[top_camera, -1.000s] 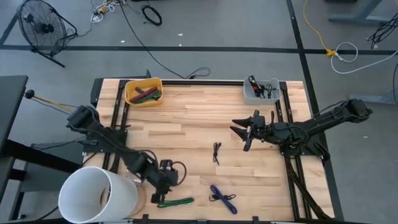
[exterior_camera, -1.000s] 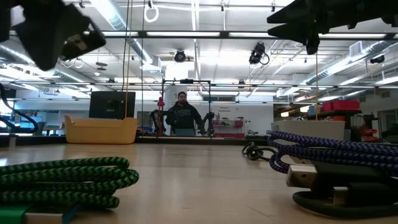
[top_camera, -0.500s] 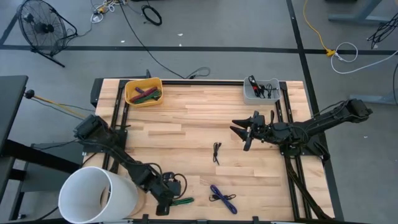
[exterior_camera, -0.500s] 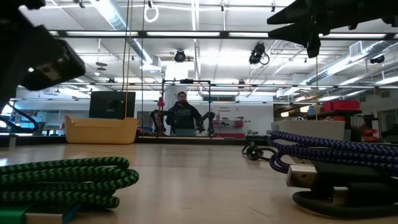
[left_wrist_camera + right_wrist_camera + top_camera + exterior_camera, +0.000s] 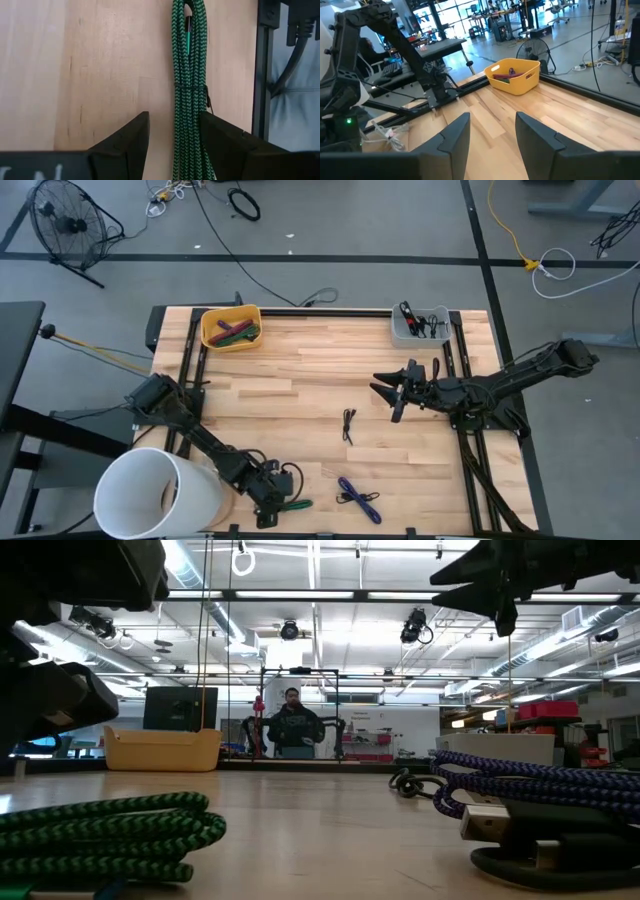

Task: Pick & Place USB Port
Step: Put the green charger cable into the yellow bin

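While my left pincer [image 5: 172, 137] hung over the green cable [image 5: 190, 100], its fingers stood apart.
That cable lay on the tabletop [image 5: 300, 380] by the front edge, beside the white bucket [image 5: 155, 492], its bundle between my spread fingers; my right pincer [image 5: 392, 392] waited open, well apart from it.

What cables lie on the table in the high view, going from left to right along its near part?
Green braided cable under the open left gripper → blue braided cable; the small black cable overlaps it, so unplaced.
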Available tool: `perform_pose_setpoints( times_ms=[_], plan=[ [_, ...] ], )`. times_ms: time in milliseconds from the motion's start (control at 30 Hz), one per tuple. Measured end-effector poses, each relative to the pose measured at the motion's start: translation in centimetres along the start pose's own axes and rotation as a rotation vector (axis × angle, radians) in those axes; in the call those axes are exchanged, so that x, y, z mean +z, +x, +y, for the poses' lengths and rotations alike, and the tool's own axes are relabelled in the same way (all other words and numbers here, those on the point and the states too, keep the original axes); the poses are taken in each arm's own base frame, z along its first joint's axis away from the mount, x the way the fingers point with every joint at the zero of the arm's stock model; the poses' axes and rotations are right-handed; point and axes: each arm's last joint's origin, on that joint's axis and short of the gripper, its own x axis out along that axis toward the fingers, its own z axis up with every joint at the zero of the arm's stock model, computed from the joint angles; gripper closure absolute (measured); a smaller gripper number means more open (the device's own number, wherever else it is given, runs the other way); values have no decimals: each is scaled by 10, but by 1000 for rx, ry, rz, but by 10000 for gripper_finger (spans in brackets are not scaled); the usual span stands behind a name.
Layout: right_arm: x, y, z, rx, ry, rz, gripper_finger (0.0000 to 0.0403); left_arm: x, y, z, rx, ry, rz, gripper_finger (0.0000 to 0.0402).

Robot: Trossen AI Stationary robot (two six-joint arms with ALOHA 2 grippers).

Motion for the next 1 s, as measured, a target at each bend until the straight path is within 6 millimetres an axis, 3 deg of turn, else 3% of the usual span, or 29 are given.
perform_pose_setpoints(
  times_ms=[433,1000],
  plan=[
    [-2,0,-1,-6,-12,15,243,5,-10,-5,-116,-37,48,220],
    [-3,0,-1,-11,1,27,243,-7,-6,-10,-22,-84,-16,220]
  ],
)
